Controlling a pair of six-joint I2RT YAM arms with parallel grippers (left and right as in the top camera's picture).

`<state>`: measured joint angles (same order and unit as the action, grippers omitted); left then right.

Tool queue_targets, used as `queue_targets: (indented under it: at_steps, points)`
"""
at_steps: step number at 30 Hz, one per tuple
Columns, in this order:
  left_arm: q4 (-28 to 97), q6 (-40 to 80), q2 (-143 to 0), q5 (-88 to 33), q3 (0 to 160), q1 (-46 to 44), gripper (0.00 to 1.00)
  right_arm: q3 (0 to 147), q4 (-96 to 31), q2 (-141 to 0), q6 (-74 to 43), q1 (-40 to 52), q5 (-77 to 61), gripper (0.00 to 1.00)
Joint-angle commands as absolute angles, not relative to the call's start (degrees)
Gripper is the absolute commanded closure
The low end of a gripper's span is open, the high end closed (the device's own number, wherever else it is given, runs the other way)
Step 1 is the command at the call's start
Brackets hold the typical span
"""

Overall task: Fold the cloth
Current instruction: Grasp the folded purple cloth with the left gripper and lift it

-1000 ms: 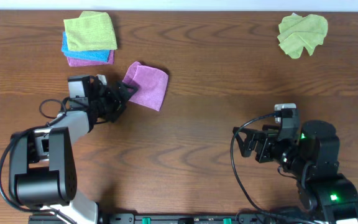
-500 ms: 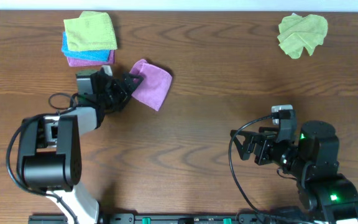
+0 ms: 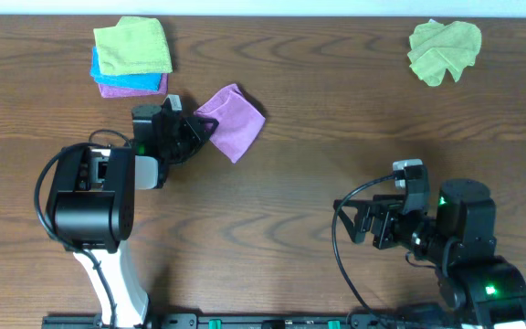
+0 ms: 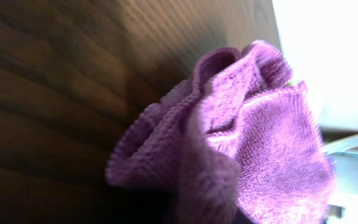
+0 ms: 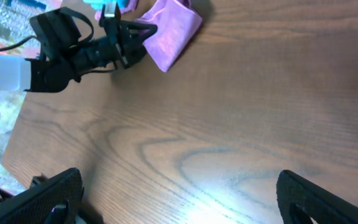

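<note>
A purple cloth [image 3: 236, 122] lies folded on the wooden table, left of centre. My left gripper [image 3: 204, 131] is at its left corner and shut on it. In the left wrist view the purple cloth [image 4: 253, 137] bunches up right at the jaws and hides the fingers. The right wrist view shows the same cloth [image 5: 173, 28] at the top, with the left arm [image 5: 86, 53] reaching to it. My right gripper [image 3: 363, 224] hovers open over bare wood at the lower right, far from the cloth, with nothing between its fingers [image 5: 55, 193].
A stack of folded cloths [image 3: 131, 57], green over blue over purple, sits at the back left, close behind the left gripper. A crumpled green cloth [image 3: 444, 50] lies at the back right. The table's far edge runs just behind both.
The left gripper has swung rightwards, and the purple cloth has shifted right and turned with it. The right arm has crept slightly left.
</note>
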<state>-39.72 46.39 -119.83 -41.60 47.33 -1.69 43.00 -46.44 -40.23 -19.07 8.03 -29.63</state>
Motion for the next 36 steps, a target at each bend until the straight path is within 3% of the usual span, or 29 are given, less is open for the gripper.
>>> queue_targets:
  at_steps: [1, 14, 23, 36]
  points:
    - [-37.4, 40.8, -125.6, -37.2, 44.1, -2.3, 0.94, 42.8, -47.0, -40.0, -19.7, 7.5, -30.3, 0.01]
    - [-35.1, 42.8, -118.6, -42.5, 47.3, -2.3, 0.94, 42.8, -47.2, -40.0, -19.7, 7.5, -23.8, 0.01]
    - [-13.6, 40.6, -106.2, -37.9, 54.7, -2.3, 0.94, 42.8, -47.2, -40.0, -19.7, 7.5, -23.8, 0.01]
    - [3.0, 39.8, -104.9, -31.4, 77.5, -2.3, 0.94, 42.8, -47.2, -40.0, -19.7, 7.5, -23.8, 0.01]
